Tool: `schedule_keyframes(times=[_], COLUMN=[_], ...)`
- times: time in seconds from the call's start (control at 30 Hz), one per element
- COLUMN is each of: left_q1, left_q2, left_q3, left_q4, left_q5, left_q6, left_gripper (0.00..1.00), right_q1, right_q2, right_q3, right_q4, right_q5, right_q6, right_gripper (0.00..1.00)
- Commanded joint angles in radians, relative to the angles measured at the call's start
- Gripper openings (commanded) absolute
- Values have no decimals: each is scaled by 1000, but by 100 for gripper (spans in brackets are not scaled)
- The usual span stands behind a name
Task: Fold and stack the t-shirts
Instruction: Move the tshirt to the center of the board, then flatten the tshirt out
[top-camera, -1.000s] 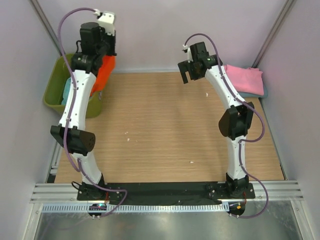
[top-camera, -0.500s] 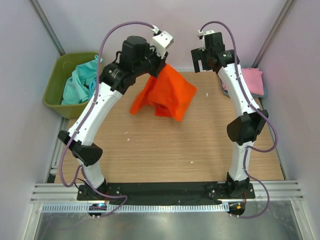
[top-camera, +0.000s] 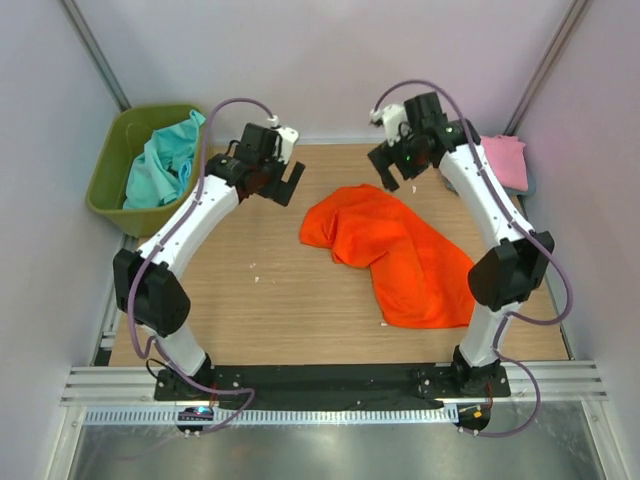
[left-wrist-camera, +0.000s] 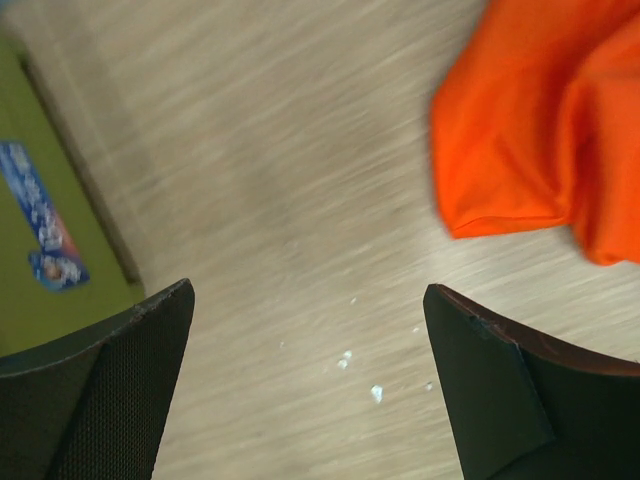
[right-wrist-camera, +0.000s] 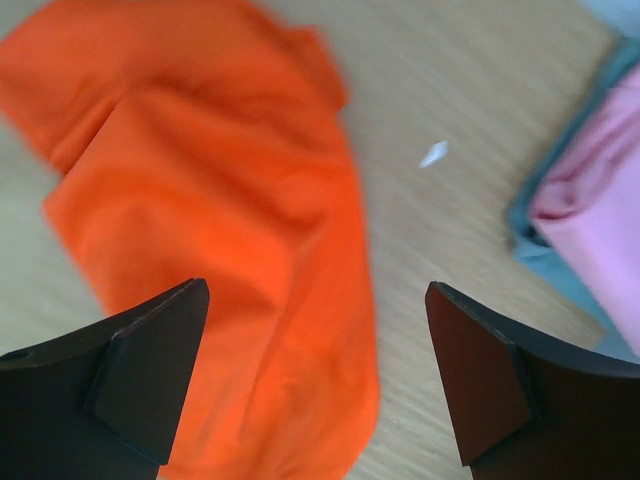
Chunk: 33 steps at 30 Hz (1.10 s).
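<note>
Orange t-shirt (top-camera: 395, 255): unfolded and rumpled, lying flat on the counter (top-camera: 270, 290). Spread from just right of the middle toward the near right corner. Touched by neither hand. Seen at the upper right of the left wrist view and across the left half of the right wrist view.

Pink t-shirt (top-camera: 503, 160): folded, set at the far right corner on top of a grey-blue t-shirt (right-wrist-camera: 535, 245), the latter visible only as a narrow edge beneath. Apart from the orange t-shirt, with bare wood between.

Teal t-shirts (top-camera: 160, 165): bunched loosely inside the olive-green bin (top-camera: 105, 190), beside the far left corner of the counter. Number not readable.

Left hand (top-camera: 282, 186): fingers spread wide, nothing between them. Held above bare counter near the far edge, between the bin and the orange t-shirt, close to the shirt's far left edge and clear of it.

Right hand (top-camera: 385, 170): fingers spread wide, nothing gripped. Held above the far end of the orange t-shirt, with the pink t-shirt off to its right.

White specks (left-wrist-camera: 345, 360): a few small flecks scattered on the bare wood.
</note>
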Motion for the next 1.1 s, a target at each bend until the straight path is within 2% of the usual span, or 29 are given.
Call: schedule_keyframes(times=[0.0, 0.07, 0.13, 0.37, 0.47, 0.77, 1.07], left_q1=[95, 141, 174, 215, 249, 310, 321], left_q2=[-75, -87, -101, -182, -207, -316, -339], left_q3=[-41, -74, -111, -166, -163, -142, -147], left_q4=[-27, -35, -31, -24, -37, -26, -18], left_q5=[16, 22, 11, -88, -90, -171, -188], left_q6=[-89, -88, -88, -89, -115, -135, -129], left_gripper=[97, 96, 96, 95, 94, 92, 92], right_q1=[111, 179, 251, 337, 356, 392, 405], right_q2=[-144, -153, -121, 129, 216, 310, 431], right_q3=[-247, -345, -346, -79, -25, -87, -22], right_q4=[-67, 8, 38, 71, 81, 150, 182], right_q5=[-179, -151, -127, -145, -130, -122, -111], right_q6=[-212, -248, -265, -220, -222, -193, -191], right_gripper=[95, 95, 95, 93, 93, 90, 80])
